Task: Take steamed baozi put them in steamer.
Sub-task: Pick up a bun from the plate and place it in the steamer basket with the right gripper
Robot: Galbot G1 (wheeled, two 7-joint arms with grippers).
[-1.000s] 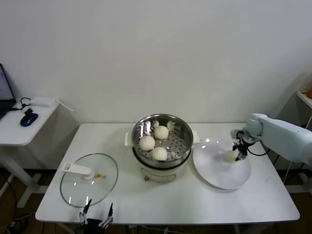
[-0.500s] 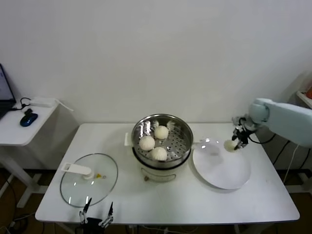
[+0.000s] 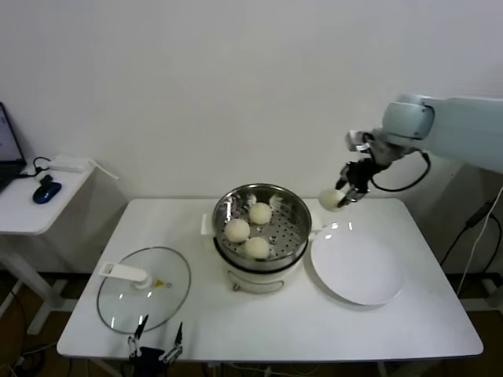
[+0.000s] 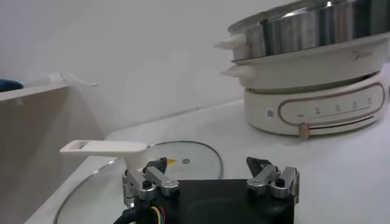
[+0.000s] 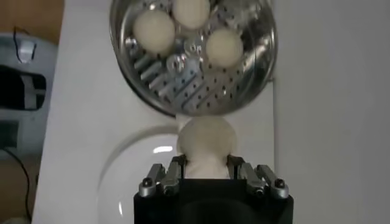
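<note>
Three baozi [image 3: 248, 229] being held in steamer [image 3: 295, 206] on worktop [image 3: 314, 330]. Fourth baozi [image 3: 331, 199] being gripped by right gripper [image 3: 343, 194] jaws, raised above white plate [image 3: 357, 271]. Left gripper [image 4: 210, 176] parked beside glass lid [image 3: 144, 289], jaws apart.

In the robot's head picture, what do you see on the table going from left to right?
Glass lid → steamer with three baozi inside → baozi held up by the right gripper → white plate.

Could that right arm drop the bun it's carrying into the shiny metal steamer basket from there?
Probably yes: the right gripper holds the cream-white bun above the table beside the stainless-steel steamer, whose top is open, with bare perforated floor left.
</note>
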